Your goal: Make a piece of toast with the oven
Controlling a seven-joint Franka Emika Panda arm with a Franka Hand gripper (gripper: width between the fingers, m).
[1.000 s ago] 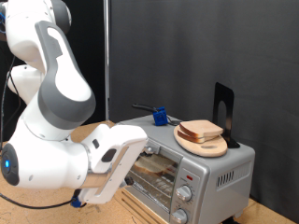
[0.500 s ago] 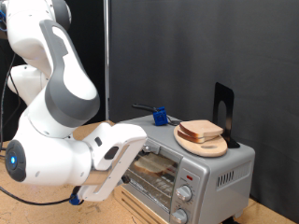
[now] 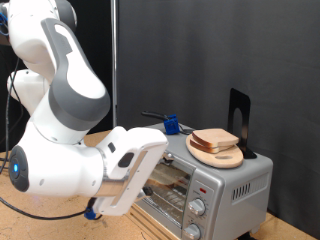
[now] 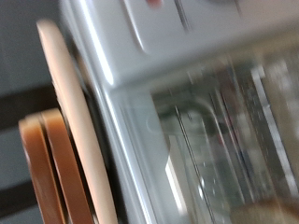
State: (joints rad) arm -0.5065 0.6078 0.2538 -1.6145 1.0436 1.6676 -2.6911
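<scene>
Arm at the oven [image 3: 205, 178] front — toast on top.
Two pieces of toast [image 3: 215, 140] rest on a wooden plate [image 3: 218, 155] atop the oven; the gripper is open.

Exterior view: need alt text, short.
A white robot arm reaches down in front of a silver toaster oven. On the oven's top, two pieces of toast lie on a round wooden plate, near a small blue object.

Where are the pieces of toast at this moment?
In the exterior view two pieces of toast lie on a round wooden plate on top of the oven, towards the view's right, just before a black stand.
</scene>
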